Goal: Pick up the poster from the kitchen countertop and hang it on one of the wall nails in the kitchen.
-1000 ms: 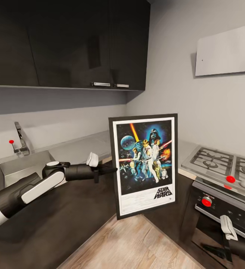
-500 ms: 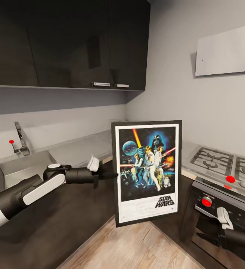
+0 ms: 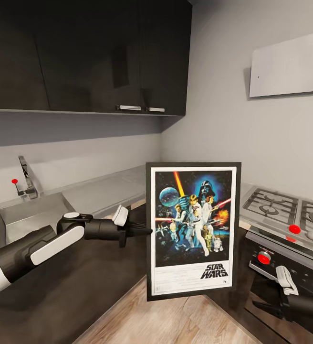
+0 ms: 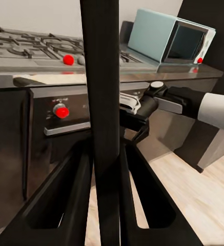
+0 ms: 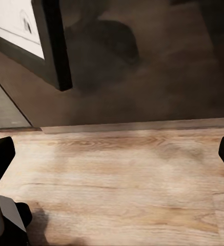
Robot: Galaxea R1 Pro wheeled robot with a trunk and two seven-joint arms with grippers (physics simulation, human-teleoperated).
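Black-framed, the poster (image 3: 193, 231) hung upright in mid-air over the wood floor (image 3: 175, 320), pinched at its left frame edge by the left gripper (image 3: 146, 232), whose two fingers (image 4: 65, 200) pressed on either side of the frame. Its face was turned to the head camera. Open room lay beneath its lower edge and to its left, above the kitchen countertop (image 3: 99, 191). Its right edge overlapped the gas hob (image 3: 283, 208) in the head view; how near the two stood could not be told. The right gripper (image 3: 271, 306) was held low before the oven front (image 3: 290, 282), fingers spread, grasping nothing. A sink (image 3: 30, 215) with tap (image 3: 26, 179) lay at the left, dark wall cabinets (image 3: 89, 55) overhead. Grey wall (image 3: 233, 114) rose behind the poster, and a pale panel (image 3: 290, 64) hung above the hob.
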